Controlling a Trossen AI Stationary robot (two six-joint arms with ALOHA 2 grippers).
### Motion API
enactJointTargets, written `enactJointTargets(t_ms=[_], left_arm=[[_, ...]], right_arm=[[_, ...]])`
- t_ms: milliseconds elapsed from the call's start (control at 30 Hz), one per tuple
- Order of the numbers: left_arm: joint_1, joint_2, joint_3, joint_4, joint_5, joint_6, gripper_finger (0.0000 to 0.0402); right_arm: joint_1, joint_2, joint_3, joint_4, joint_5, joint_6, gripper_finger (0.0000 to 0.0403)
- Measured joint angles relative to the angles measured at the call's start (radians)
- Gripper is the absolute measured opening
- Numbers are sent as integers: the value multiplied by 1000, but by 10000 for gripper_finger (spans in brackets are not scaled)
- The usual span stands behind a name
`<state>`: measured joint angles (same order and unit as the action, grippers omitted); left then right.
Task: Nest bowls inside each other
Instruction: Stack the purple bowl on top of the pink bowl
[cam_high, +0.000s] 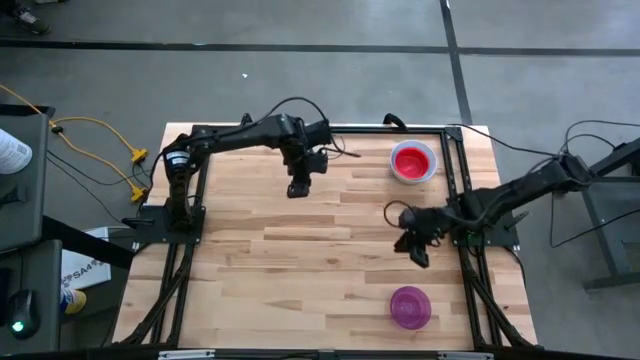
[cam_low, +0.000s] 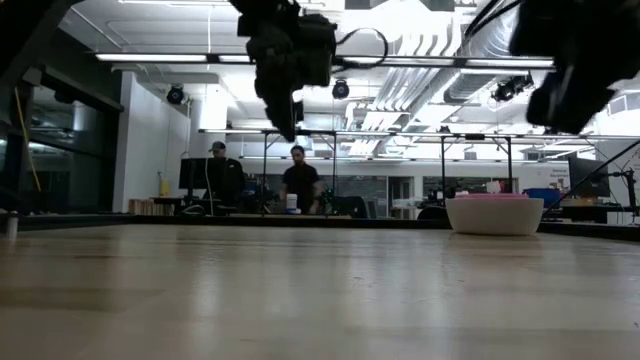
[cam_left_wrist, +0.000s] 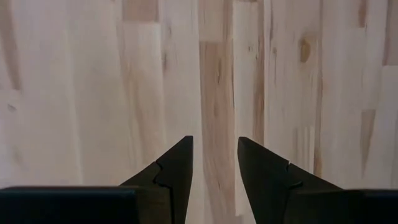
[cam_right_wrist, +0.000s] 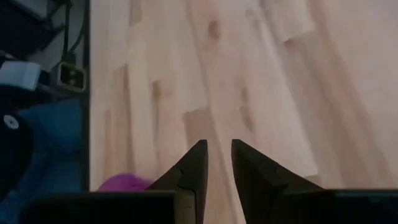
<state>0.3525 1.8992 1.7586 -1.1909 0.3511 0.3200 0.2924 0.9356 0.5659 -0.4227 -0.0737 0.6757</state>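
At the table's far right, a pinkish red bowl (cam_high: 412, 160) sits nested inside a white bowl (cam_low: 494, 217). A purple-magenta bowl (cam_high: 410, 307) stands alone on its base near the front right edge, and its rim also shows in the right wrist view (cam_right_wrist: 121, 182). My left gripper (cam_high: 298, 190) hangs over bare wood at the far middle, open (cam_left_wrist: 214, 140), with nothing between its fingers. My right gripper (cam_high: 418, 255) hovers near the right edge, between the two bowl spots. Its fingers stand a narrow gap apart (cam_right_wrist: 219, 143) and hold nothing.
Dark frame rails (cam_high: 458, 170) run along the table's left and right sides. Cables (cam_high: 100, 140) lie on the floor at the left. Two people (cam_low: 298, 180) stand in the room far behind the table. Bare wood (cam_high: 300, 270) spreads across the table's middle and left.
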Motion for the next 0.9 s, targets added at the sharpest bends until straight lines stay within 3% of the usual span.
enactJointTargets(t_ms=[300, 633, 900], left_arm=[[-62, 2, -189, 106, 24, -49, 127], [-202, 1, -203, 156, 48, -111, 127], [-299, 1, -203, 182, 52, -124, 127]], right_arm=[[238, 50, 0, 5, 176, 155, 66], [367, 153, 0, 137, 196, 229, 67], [457, 232, 0, 146, 200, 313, 67]])
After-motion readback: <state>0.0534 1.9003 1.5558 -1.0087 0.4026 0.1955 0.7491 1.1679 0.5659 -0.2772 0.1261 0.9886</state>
